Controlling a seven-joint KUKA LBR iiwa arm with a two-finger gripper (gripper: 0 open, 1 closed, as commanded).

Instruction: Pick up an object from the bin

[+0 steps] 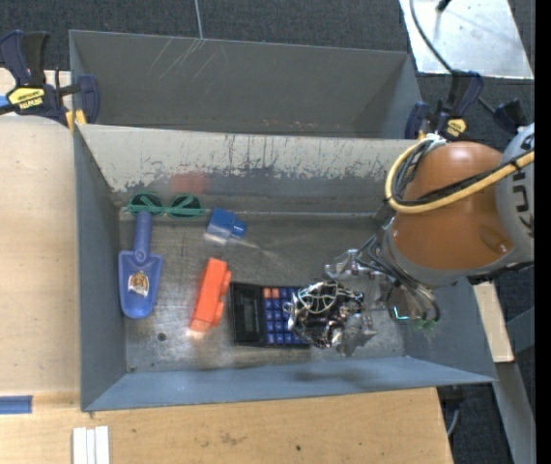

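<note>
Figure. Bin-picking cell seen from above, at the approach stage of a pick.

The grey metal bin (256, 85) holds five loose things, spread singly over its floor. Taking the floor's centre as the dial:
- **Gripper:** the gripper (333, 318), below the arm's orange wrist cover (449, 216), sits low at about 4 o'clock. It is over the right end of a flat black calculator with blue keys (256, 315).
- **Calculator:** it lies flat on the floor at about 6 o'clock. The gripper's metalwork overlaps its right edge, so contact between the two cannot be judged.
- **Claw:** whether the claw is open or closed cannot be told, and nothing can be made out in its hold.
- **Other things:** a stubby orange plastic bar (210, 296) lies just beside the calculator at 8 o'clock. A blue plastic hand scoop (138, 274) lies at 9 o'clock and a pair of green plastic toy spectacles (167, 205) at 10 o'clock. A small blue plastic block (224, 225) lies at 11 o'clock. All four are well apart from the gripper.

Progress, as judged: the arm is inside the bin and placed at a candidate, the calculator. Every thing rests on the floor and none is raised. Securing a hold, lifting, and clearing the rim are all left to do.
</note>
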